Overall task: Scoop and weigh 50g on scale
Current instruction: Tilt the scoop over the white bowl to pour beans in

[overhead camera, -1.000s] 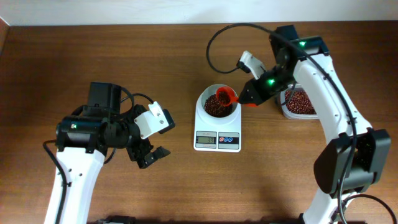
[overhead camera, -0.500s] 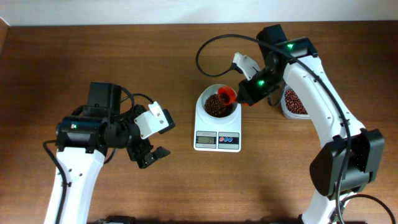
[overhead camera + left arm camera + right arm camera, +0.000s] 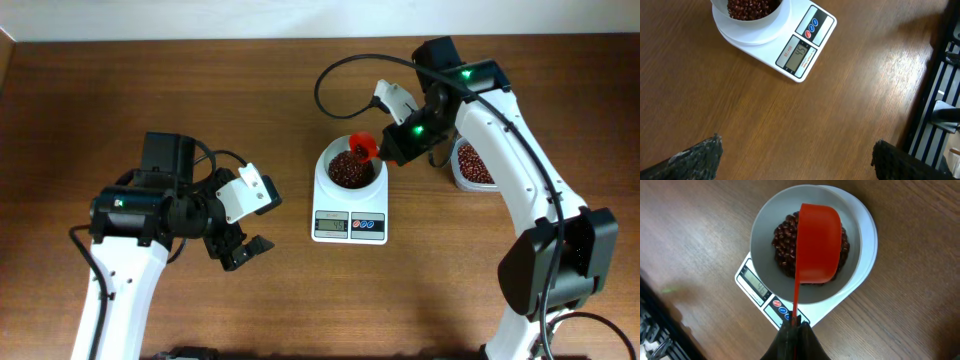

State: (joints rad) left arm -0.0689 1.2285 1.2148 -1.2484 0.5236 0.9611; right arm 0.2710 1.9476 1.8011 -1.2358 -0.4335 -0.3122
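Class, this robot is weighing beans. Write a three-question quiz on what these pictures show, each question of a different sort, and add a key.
1. True or false: the red scoop is held over the bowl on the scale.
2. Fill in: the right fingers are shut on the scoop's ____.
3. Which fingers stand open? A. left fingers B. right fingers C. both

Key: 1 true; 2 handle; 3 A.
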